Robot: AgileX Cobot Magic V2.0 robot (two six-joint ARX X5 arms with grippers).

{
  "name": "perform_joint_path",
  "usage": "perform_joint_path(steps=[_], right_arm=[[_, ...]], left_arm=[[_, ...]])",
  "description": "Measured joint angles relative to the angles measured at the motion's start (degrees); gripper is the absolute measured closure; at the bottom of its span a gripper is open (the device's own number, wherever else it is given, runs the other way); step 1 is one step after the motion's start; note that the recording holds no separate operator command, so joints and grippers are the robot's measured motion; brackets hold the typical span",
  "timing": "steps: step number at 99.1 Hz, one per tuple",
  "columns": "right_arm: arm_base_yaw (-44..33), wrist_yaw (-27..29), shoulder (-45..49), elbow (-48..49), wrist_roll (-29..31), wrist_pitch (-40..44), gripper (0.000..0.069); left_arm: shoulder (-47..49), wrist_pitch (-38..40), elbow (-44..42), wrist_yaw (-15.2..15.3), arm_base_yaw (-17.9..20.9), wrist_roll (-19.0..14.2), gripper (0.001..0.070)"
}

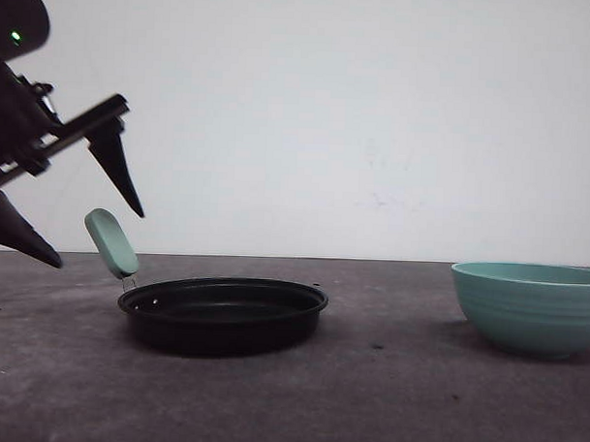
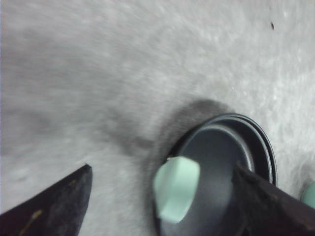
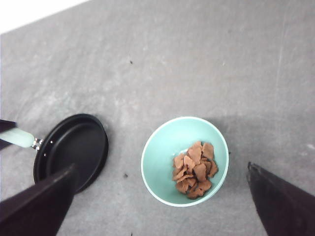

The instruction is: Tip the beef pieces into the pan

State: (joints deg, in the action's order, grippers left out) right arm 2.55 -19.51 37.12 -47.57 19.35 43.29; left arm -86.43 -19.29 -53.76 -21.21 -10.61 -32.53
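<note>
Front view: the black pan (image 1: 223, 314) sits left of centre on the grey table (image 1: 386, 399), its mint handle (image 1: 111, 243) angled up to the left. The left gripper (image 1: 93, 228) hangs above that handle, jaws spread apart, gripping nothing. A teal ribbed bowl (image 1: 531, 307) stands well to the right.

Left wrist view: the handle (image 2: 175, 187) lies between the parted fingers (image 2: 54, 202), untouched.

Right wrist view: the beef pieces (image 3: 195, 169) lie heaped inside the bowl (image 3: 162, 162), right of the pan (image 3: 73, 150). The right gripper (image 3: 162, 209) hovers high above, jaws wide and empty.
</note>
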Motion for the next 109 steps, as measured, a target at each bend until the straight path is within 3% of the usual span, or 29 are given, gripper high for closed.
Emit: perform_joint_path(steps=[11,30,36,49,74,91,109], right_arm=[[0.0,0.0,-1.2,0.0,0.0,0.6,0.0008],[0.0,0.0,-1.7,0.0,0.0,1.7,0.0008],[0.0,0.0,-1.7,0.0,0.0,2.5,0.0008],[0.0,0.2,-1.6,0.0,0.0,3.3,0.0008],[0.0,3.9,-0.7,0.0,-0.1,3.3,0.0008],[-0.7,4.5,5.4,0.0,-0.5,3.2,0.0016],[-2.4,4.2,17.7,0.0,-1.7,2.4,0.0178]], left_arm=[[-2.0,1.7,0.0,0.4,-1.5,-0.1,0.0174],[-4.9,1.6,0.0,4.7,-3.5,-0.3,0.0333],[-4.9,2.4,0.0,4.9,-3.6,-0.5,0.0404],[-4.9,4.7,0.0,5.0,-3.8,-0.9,0.0630],[-4.9,5.0,0.0,3.3,-3.9,-1.4,0.0641],[-2.3,4.2,0.0,1.9,-4.2,-1.4,0.0644],[6.2,4.7,0.0,1.5,-5.1,-3.0,0.0648]])
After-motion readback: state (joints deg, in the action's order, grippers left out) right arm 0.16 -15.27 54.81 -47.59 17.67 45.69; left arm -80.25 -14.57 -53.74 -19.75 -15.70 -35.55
